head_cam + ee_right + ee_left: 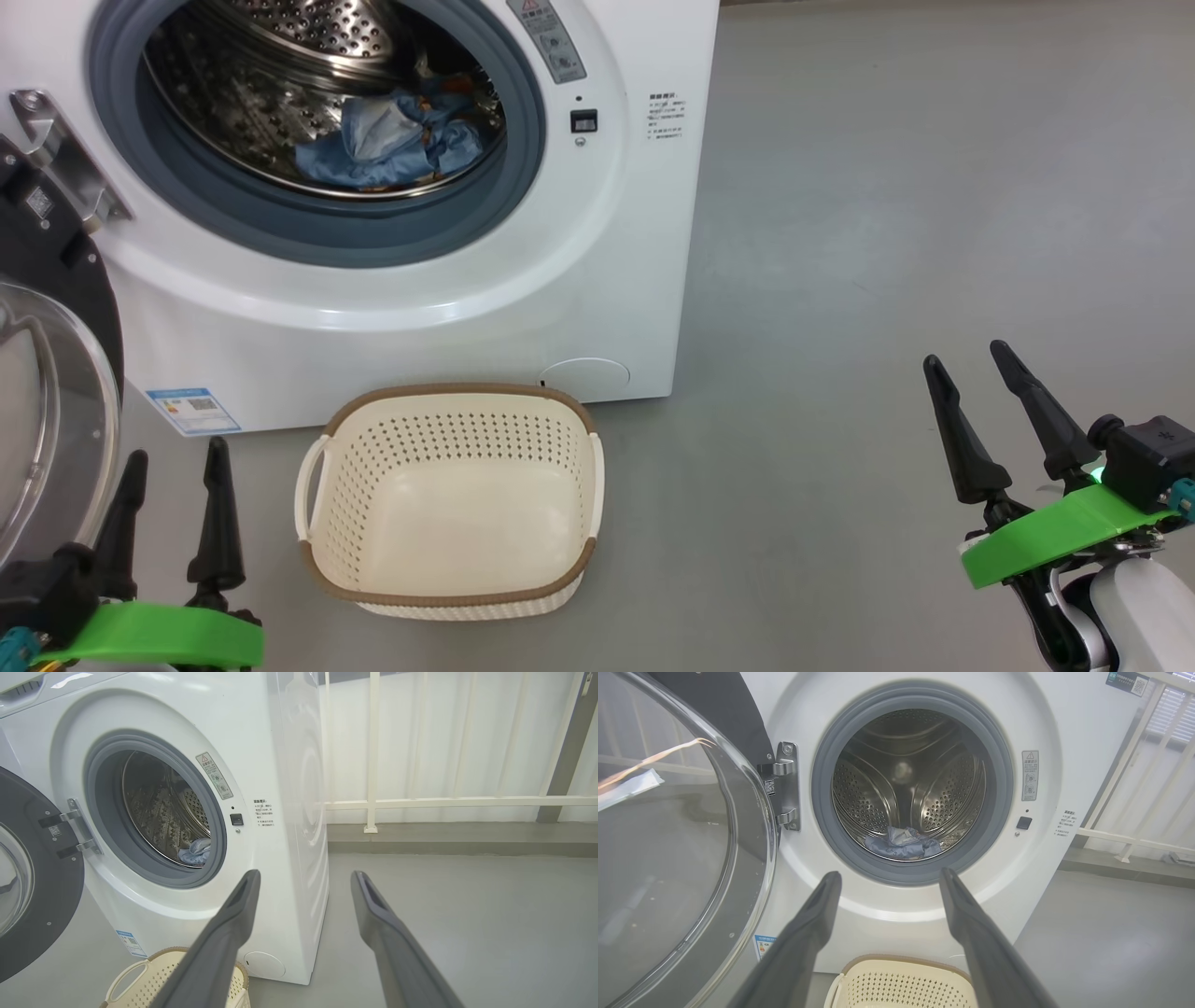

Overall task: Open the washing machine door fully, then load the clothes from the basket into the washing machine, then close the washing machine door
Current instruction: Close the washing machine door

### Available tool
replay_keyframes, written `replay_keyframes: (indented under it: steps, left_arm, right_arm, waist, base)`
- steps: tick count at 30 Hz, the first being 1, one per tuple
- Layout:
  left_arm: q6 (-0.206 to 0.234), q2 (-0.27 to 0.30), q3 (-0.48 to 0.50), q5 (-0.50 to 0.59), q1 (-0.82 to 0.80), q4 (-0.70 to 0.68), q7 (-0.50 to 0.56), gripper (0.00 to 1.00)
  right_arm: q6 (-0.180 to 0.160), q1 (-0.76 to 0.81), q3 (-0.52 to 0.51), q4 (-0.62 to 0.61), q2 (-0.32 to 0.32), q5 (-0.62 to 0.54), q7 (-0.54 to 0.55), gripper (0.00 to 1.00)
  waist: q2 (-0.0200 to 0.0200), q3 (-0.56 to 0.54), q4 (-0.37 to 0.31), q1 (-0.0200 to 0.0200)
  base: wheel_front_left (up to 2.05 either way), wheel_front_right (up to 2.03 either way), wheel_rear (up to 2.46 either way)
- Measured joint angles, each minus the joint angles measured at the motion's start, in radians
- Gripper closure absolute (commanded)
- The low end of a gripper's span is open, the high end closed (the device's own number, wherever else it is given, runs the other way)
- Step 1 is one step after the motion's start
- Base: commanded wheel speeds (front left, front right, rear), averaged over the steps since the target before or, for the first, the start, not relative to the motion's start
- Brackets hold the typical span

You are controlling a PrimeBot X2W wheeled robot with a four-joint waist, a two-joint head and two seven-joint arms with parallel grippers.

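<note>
Left tool (pixel 177 451) sits closest to my head camera at 7 o'clock, fingers apart and holding nothing. The right tool (pixel 964 353) stands at 4 o'clock, equally spread and empty, well apart from the washer (pixel 420 317). Between them, at 6 o'clock, the basket (pixel 457 389) rests on the floor (pixel 840 373) just in front of the washer, and I see only bare plastic at its bottom. At 12 o'clock the clothes (pixel 392 140) lie in a blue heap low in the drum (pixel 280 93), behind the grey gasket (pixel 327 235). So I judge loading done, with closing the door (pixel 51 373) the remaining step.

That move turns on one relation. The door hangs swung wide at 9 o'clock from the left tool, just beside it, with its hinge (pixel 56 159) on the opening's left edge. I can't tell its exact angle. My left arm is clearly nearer, while the right would have to reach across above the basket. I'd expect to bring the left tool round to the door's outer face near its free edge, then push toward 1 o'clock.

Head view cuts the door off at the frame edge. Left wrist view gives me the bulging glass across its 9 o'clock side and both hinge brackets. Right wrist view adds the black ring's lower curve, the washer's right flank and a railing (pixel 458 802) behind.
</note>
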Motion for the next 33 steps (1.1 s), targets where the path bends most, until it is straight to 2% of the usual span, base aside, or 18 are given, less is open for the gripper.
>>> replay_keyframes:
  steps: [12,16,33]
  left_arm:
    - [0.006,0.000,-0.007,0.000,0.000,0.007,0.000,0.00]
    - [0.022,0.001,-0.008,0.007,0.000,0.019,0.000,0.00]
    - [0.085,-0.001,-0.011,0.036,0.002,0.018,0.000,0.00]
  right_arm:
    - [0.000,0.000,-0.001,0.001,0.004,0.000,0.000,0.00]
    - [0.000,0.000,-0.001,0.001,0.004,0.000,0.000,0.00]
    - [0.000,0.001,0.006,0.011,0.000,0.009,0.000,0.00]
  waist:
    - [0.0000,-0.004,0.037,0.0000]
    - [0.0000,-0.008,0.060,0.0000]
    - [0.0000,-0.019,0.207,0.0000]
  base:
    - [0.00,0.00,0.00]
    - [0.00,0.00,0.00]
    - [0.00,0.00,0.00]
